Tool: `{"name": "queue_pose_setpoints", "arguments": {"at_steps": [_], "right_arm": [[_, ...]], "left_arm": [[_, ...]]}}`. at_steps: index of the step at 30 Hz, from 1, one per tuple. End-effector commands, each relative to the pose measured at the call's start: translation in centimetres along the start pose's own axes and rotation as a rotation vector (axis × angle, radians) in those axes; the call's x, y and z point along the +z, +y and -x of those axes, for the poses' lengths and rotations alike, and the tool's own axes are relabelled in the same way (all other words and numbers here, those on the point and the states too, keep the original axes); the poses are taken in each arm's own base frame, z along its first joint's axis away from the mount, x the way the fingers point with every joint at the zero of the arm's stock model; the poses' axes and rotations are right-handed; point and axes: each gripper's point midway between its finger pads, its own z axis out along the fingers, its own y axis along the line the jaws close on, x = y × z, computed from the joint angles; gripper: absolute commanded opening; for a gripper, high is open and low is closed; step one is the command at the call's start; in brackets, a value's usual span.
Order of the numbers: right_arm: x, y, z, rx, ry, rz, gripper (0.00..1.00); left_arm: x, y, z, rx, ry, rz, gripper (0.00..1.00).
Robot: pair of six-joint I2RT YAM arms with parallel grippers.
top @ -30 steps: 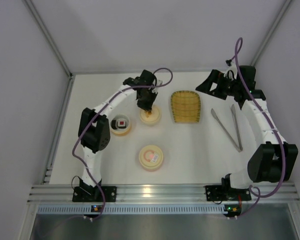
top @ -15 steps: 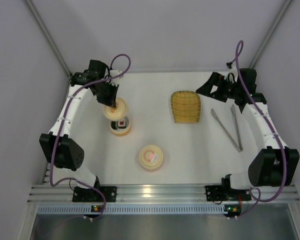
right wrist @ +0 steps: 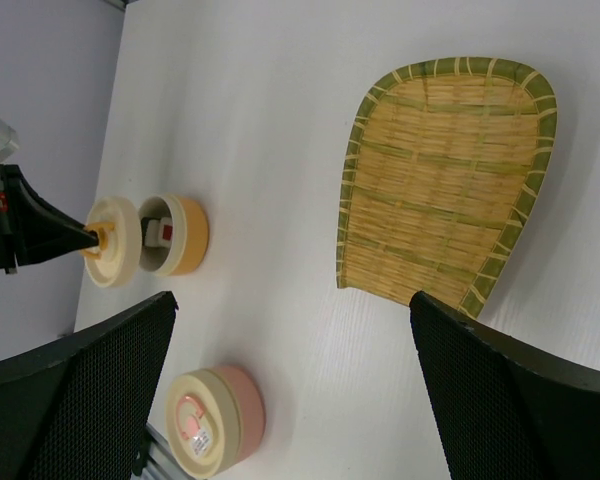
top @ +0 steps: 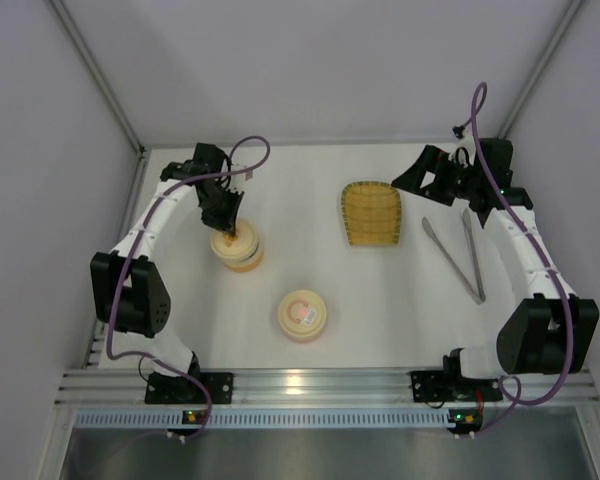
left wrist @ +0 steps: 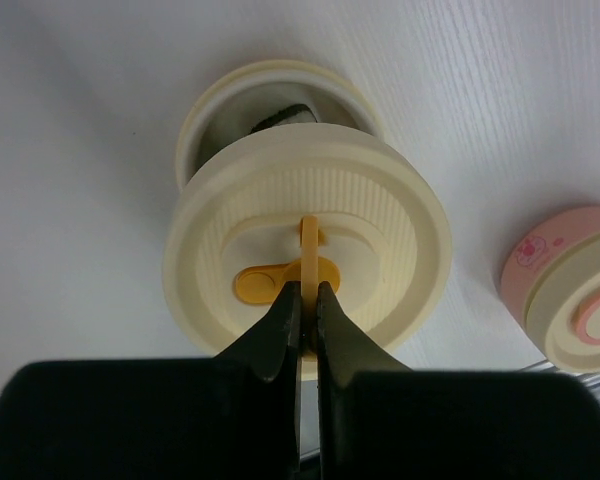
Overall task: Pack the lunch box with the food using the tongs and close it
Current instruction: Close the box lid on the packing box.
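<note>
Showing the left gripper point(left wrist: 302, 290) clenched on the tab point(left wrist: 309, 240) of the cream lid point(left wrist: 310, 185), partly over the yellow container point(left wrist: 270, 75), frame left; right gripper point(right wrist: 292, 300) spread wide, empty, near the woven tray point(right wrist: 440, 190).

cream lid point(left wrist: 380, 230) half-covers the open yellow lunch box point(right wrist: 190, 235) holding a sushi roll point(right wrist: 160, 232); silver tongs point(top: 452, 260) lie splayed.

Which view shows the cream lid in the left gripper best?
Left wrist: the lid is large in mid-frame, its upright tab pinched by the left gripper. Top external shows it small, partly under the gripper; right wrist shows it small and far off.
</note>
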Motion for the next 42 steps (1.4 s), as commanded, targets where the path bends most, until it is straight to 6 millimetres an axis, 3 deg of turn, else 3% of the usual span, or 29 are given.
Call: {"name": "queue_pose_setpoints", "arguments": {"at_steps": [1,10,28,42], "right_arm": [[-1.0,0.7,1.7,-0.034,-0.069,0.012,0.99],[-0.8,0.4,1.7,-0.033,-0.070,0.006,1.00],[-0.6,0.3,1.8,-0.035,-0.069,0.010,0.99],[-0.3,0.2,1.7,-0.034,-0.064,0.013,0.99]], "left_arm": [[0.9,0.7,2.2,-0.015,-0.067,0.029,0.00],[2.6,1.4,2.5,-0.042,-0.062,0.052,0.00],[5.9,1.6,0.8,-0.071,0.000,0.033,0.00],[6.6,1.3,0.7,-0.080,0.005,0.005,0.01]]}}
